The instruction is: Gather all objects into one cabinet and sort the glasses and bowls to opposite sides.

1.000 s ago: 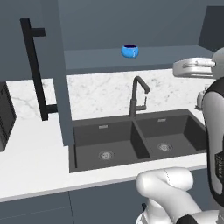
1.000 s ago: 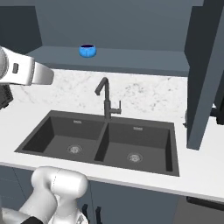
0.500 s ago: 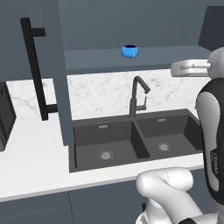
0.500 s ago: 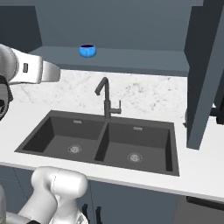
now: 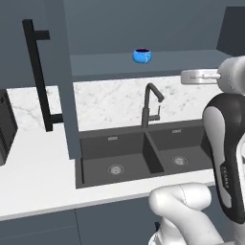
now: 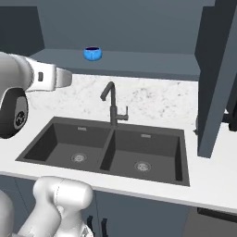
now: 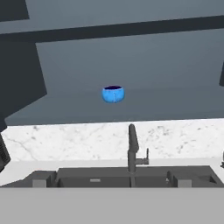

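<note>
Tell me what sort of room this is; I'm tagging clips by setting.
A kitchen, rendered in simulation: a dark double sink with a black faucet set in a white marble counter, and an open slate-blue wall cabinet whose shelf holds a small blue bowl.

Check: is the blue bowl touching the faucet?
Apart. The hand view shows the blue bowl up on the cabinet shelf, with marble wall between it and the faucet below.

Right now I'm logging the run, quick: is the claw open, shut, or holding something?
Claw: open, holding nothing; it faces the small blue bowl on the cabinet shelf, well short of it.
</note>
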Motion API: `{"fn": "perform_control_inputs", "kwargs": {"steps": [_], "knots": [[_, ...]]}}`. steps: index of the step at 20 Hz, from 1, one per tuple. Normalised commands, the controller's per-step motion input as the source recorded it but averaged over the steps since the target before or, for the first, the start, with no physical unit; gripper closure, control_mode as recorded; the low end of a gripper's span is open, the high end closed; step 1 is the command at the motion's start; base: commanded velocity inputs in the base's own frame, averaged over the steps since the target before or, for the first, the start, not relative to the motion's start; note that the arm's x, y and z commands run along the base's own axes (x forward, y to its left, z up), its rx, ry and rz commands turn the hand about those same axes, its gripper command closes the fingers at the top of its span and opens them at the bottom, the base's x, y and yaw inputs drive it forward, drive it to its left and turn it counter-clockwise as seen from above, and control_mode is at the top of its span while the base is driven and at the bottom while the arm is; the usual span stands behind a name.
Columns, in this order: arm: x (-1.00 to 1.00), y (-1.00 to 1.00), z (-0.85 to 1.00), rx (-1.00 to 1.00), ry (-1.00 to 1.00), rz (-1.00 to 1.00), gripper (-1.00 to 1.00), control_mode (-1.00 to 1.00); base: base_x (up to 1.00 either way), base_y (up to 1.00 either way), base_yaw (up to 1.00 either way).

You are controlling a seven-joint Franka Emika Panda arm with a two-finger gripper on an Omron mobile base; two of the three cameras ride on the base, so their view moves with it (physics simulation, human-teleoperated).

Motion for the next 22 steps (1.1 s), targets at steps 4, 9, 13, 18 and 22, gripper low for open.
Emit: {"fn": "perform_control_inputs", "kwargs": {"steps": [4,9,13,18,22], "knots": [[0.46,0.0,0.13,0.0,0.0,0.0,-1.0,-1.0,0.0,0.0,0.0],[0.43,0.0,0.02,0.0,0.0,0.0,-1.0,-1.0,0.0,0.0,0.0],[0.58,0.0,0.0,0.0,0.0,0.0,-1.0,-1.0,0.0,0.0,0.0],[0.68,-0.07,0.0,0.0,0.0,0.01,-1.0,-1.0,0.0,0.0,0.0],[0.44,-0.11,-0.07,-0.01,0.0,0.08,-1.0,-1.0,0.0,0.0,0.0]]}}
